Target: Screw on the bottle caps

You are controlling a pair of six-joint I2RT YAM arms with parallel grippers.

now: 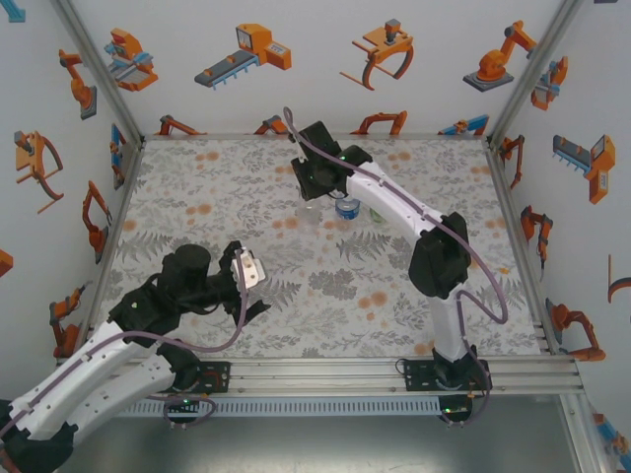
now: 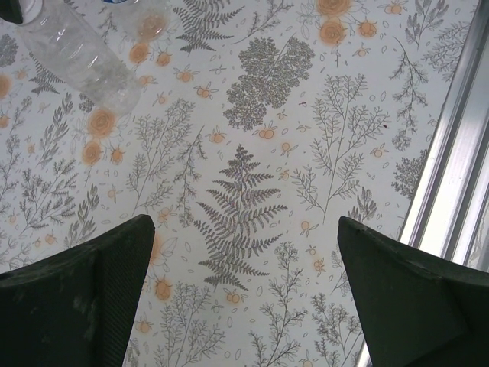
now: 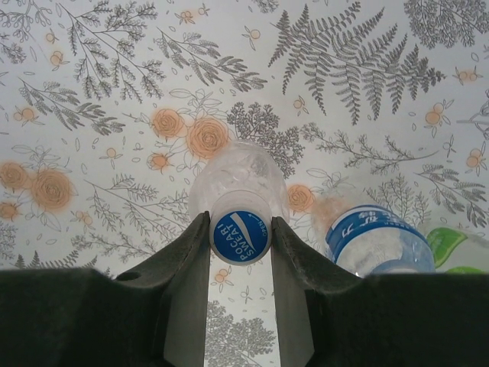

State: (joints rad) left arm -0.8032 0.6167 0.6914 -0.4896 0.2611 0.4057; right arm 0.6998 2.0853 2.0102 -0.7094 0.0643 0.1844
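Item: right gripper (image 3: 239, 222), clamped on bottle cap (image 3: 241, 238) atop plain clear bottle (image 3: 238, 174), upright at far middle of table (image 1: 197, 197). Cap top blue, lettered "POCARI SWEAT" in white. Just beside: blue-label bottle (image 3: 374, 233), print unreadable; then green-tinted bottle (image 3: 457, 251).

Item: left gripper (image 2: 244, 222), wide open, empty, high over table, well apart from bottles.

Progress, by judgement: one cap seated, probably mid-tightening; caps of other two hidden, unconfirmed.

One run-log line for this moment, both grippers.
left gripper open, over floral table | right gripper shut on round blue plastic cap atop clear plastic bottle
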